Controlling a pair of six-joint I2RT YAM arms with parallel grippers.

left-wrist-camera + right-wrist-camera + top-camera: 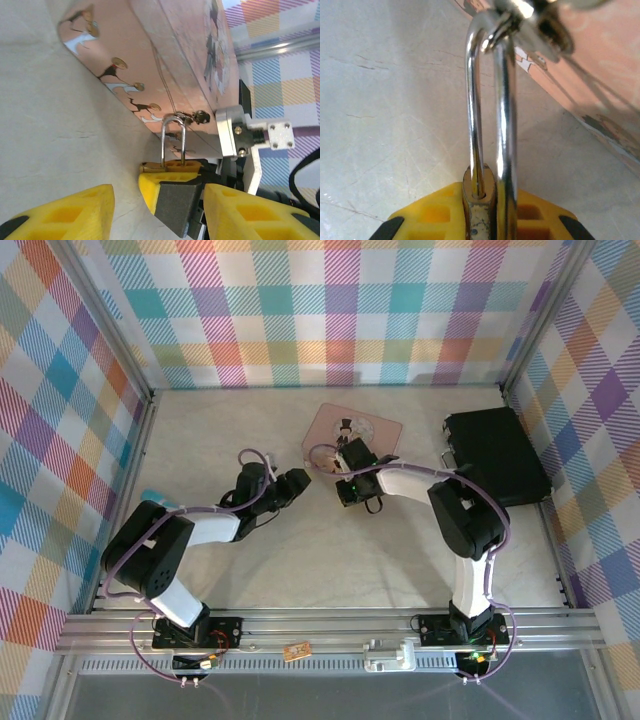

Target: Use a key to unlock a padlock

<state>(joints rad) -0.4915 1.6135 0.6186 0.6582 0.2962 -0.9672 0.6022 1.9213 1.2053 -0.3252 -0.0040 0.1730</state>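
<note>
Clamping the padlock (479, 200) by its brass body, the right gripper (480, 220) has its yellow pads (432, 212) pressed to both sides, so little of the body shows and the wrist view's lower edge cuts off the rest. The shackle (502, 125) runs up through a small hasp (192, 117) on the side of the pink tin (165, 50), which lies on the table (380, 100); whether the nearer leg sits in the body I cannot tell. The left gripper (296, 482) hovers just beside the lock with its fingers (65, 212) well apart, their tips in view and the rest cut off by the frame.
</note>
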